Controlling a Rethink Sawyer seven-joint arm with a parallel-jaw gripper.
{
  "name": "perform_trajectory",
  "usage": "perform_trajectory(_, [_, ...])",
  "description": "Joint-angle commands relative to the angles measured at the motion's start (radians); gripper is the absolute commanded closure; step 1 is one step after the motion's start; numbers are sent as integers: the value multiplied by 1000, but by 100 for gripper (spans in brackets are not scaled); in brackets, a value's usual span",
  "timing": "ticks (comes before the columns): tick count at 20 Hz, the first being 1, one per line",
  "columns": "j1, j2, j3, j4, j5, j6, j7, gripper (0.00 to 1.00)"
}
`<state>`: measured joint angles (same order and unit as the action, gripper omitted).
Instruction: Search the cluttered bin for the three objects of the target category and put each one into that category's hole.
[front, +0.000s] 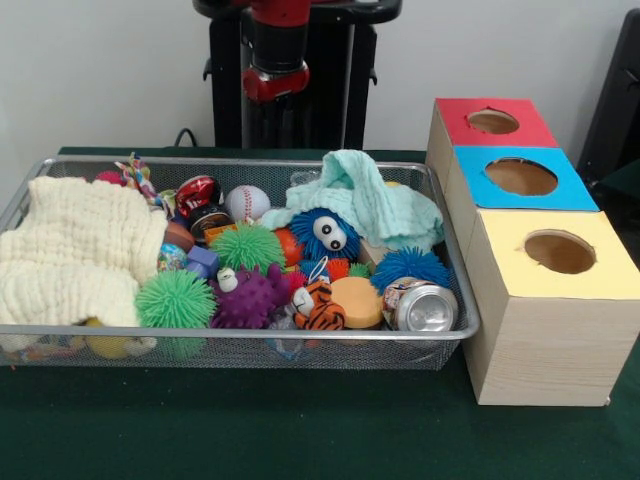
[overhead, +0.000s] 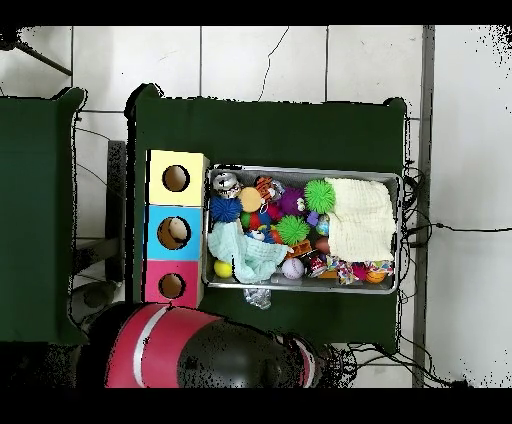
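Note:
The silver wire-mesh bin (front: 470, 325) lies on the green table, also in the overhead view (overhead: 400, 232), and is full of clutter. In it are a cream cloth (front: 75, 250), a mint cloth (front: 375, 200), two green spiky balls (front: 176, 298), a purple spiky ball (front: 250, 297), a blue fuzzy toy with eyes (front: 325, 235), a baseball (front: 246, 202), a soda can (front: 425, 307), a tiger toy (front: 318, 308) and an orange disc (front: 357, 300). A red and black part of the arm (front: 275, 60) shows, behind the bin. The gripper shows in the front view.
Three wooden boxes stand in a row right of the bin, each with a round hole on top: red (front: 493, 121), blue (front: 521, 176), yellow (front: 560, 252). In the overhead view they are left of the bin (overhead: 175, 232). The arm's bulk (overhead: 190, 350) is at the bottom.

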<state>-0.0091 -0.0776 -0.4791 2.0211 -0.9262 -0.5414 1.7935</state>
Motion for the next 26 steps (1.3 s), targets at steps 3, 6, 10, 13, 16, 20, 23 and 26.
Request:
perform_trajectory(3, [58,-11,210,-30,71,132,129,0])
perform_trajectory(6, [70,-22,218,-27,82,154,139,0])
perform_trajectory(10, [82,-34,232,-27,115,184,156,0])
perform_trajectory(13, [85,-40,242,-27,134,195,161,0])
perform_trajectory(16, [67,-64,266,-18,134,232,159,0])
perform_trajectory(20, [35,-78,298,-16,127,268,149,0])
perform_trajectory(23, [-79,-93,381,-28,65,361,117,0])
perform_trajectory(26, [-180,-79,452,-83,14,456,46,0])
